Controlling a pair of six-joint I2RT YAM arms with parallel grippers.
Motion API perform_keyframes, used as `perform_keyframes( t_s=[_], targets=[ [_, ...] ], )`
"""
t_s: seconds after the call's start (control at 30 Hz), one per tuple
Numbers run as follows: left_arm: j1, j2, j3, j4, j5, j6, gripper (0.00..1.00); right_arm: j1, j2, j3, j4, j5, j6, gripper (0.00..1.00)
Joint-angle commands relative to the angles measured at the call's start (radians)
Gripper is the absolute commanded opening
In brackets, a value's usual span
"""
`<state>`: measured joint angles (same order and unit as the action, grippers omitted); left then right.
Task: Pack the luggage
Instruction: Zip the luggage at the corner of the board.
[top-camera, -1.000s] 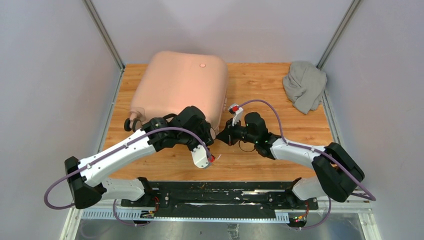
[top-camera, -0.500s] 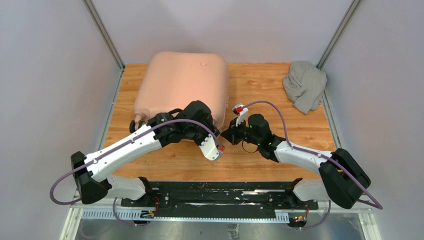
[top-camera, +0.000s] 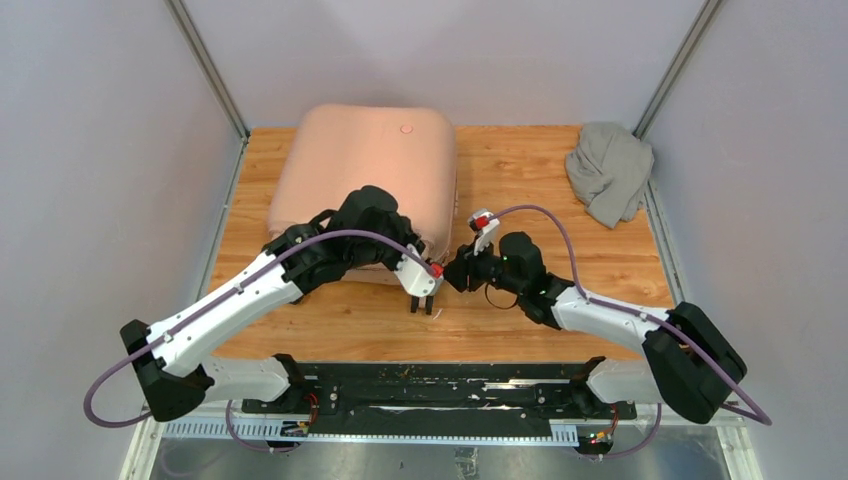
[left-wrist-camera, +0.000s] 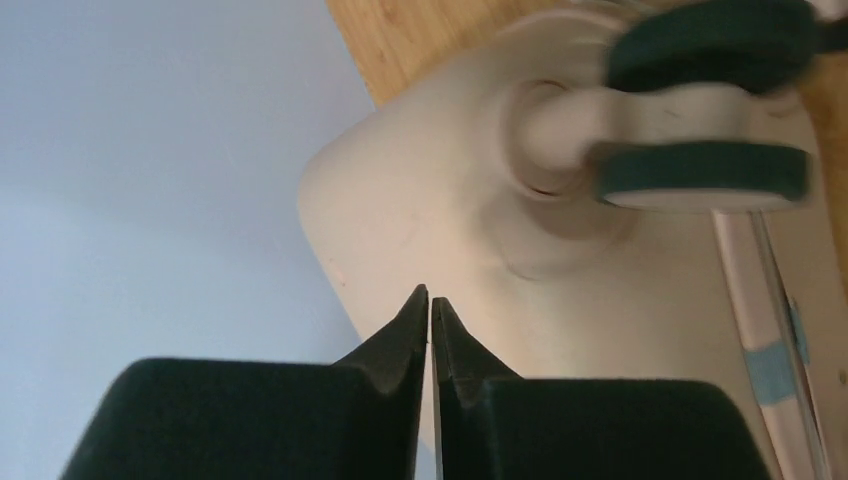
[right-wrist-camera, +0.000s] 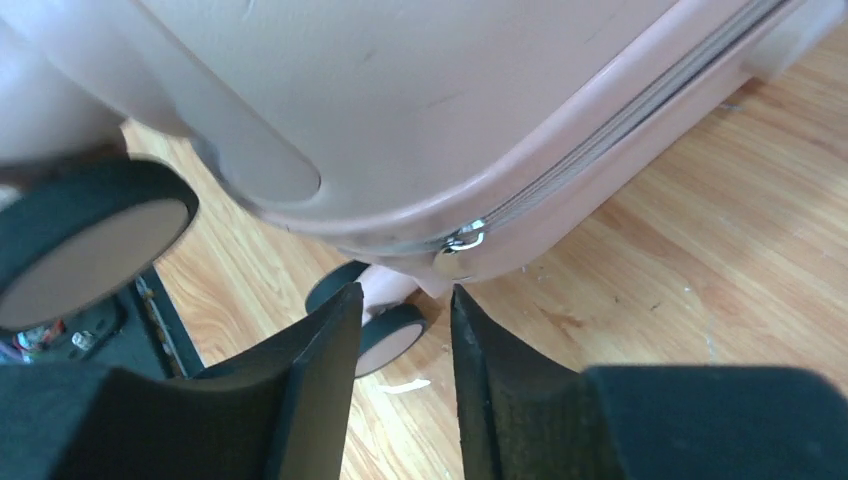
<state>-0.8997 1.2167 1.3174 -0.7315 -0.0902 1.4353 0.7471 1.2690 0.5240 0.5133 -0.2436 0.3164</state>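
Just beyond right jaws (parted, empty): luggage (right-wrist-camera: 420, 90) zipper pull (right-wrist-camera: 458, 255); left jaws clenched near wheel (left-wrist-camera: 700, 172).

In the frame's middle, the left gripper (top-camera: 424, 302) points downward, fingers (left-wrist-camera: 398, 345) pressed together; the right gripper (top-camera: 452, 272) faces left, fingers (right-wrist-camera: 322, 345) slightly parted.

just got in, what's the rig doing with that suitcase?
Both arms are at the near end of the luggage, which lies shut on the table. The left gripper is closed on nothing, pointed at the shell near a caster wheel. The right gripper is slightly open, aimed at the zipper pull on the near corner but not gripping it. The grey cloth lies at the far right corner, not yet packed.
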Motion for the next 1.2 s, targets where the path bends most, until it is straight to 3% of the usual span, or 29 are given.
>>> perform_keyframes(
  t_s=[0.0, 0.03, 0.07, 0.17, 0.2, 0.4, 0.57, 1.17],
  targets=[
    [0.004, -0.088, -0.13, -0.056, 0.042, 0.138, 0.26, -0.1, -0.079, -0.013, -0.029, -0.106, 0.007, 0.51],
    [0.004, -0.095, -0.152, -0.065, 0.05, 0.156, 0.5, -0.116, -0.095, -0.019, -0.046, -0.106, -0.003, 0.57],
    [0.004, -0.103, -0.169, -0.072, 0.059, 0.168, 0.64, -0.127, -0.107, -0.022, -0.058, -0.108, -0.012, 0.62],
    [0.004, -0.118, -0.217, -0.085, 0.082, 0.229, 0.96, -0.166, -0.109, -0.009, -0.097, -0.149, -0.047, 0.7],
    [0.004, -0.119, -0.229, -0.083, 0.084, 0.25, 0.99, -0.181, -0.102, -0.004, -0.1, -0.184, -0.055, 0.71],
    [-0.014, -0.023, -0.145, -0.079, 0.12, 0.252, 1.0, -0.259, -0.038, 0.042, -0.136, -0.365, -0.092, 0.72],
    [-0.032, 0.034, -0.092, -0.078, 0.131, 0.25, 1.0, -0.273, -0.038, -0.003, -0.031, -0.428, -0.068, 0.74],
    [-0.133, 0.142, -0.045, -0.068, 0.111, 0.296, 0.99, -0.307, 0.044, -0.014, 0.04, -0.456, -0.035, 0.72]
  ],
)
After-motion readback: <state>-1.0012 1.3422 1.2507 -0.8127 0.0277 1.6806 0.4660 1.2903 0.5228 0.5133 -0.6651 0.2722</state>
